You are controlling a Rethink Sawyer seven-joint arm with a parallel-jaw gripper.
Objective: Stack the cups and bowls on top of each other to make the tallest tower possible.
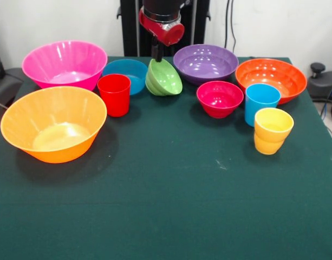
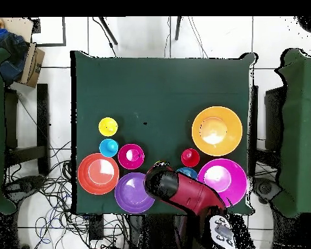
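My gripper (image 1: 157,54) hangs at the back of the table, shut on the rim of the small green bowl (image 1: 164,78), which tilts on its side between the small blue bowl (image 1: 128,73) and the purple bowl (image 1: 205,63). In the overhead view the arm (image 2: 177,189) hides the gripper and the green bowl. The red cup (image 1: 114,95) stands in front of the blue bowl. The sky-blue cup (image 1: 261,103) and the yellow cup (image 1: 273,130) stand at the right. The crimson-pink bowl (image 1: 220,98), orange bowl (image 1: 271,78), large pink bowl (image 1: 64,64) and yellow-orange bowl (image 1: 53,123) all stand apart, unstacked.
The green table cloth (image 1: 171,206) stretches bare across the near half in the front view. The black pedestal (image 1: 133,27) stands behind the bowls. Cables and dark side furniture (image 2: 9,130) surround the table in the overhead view.
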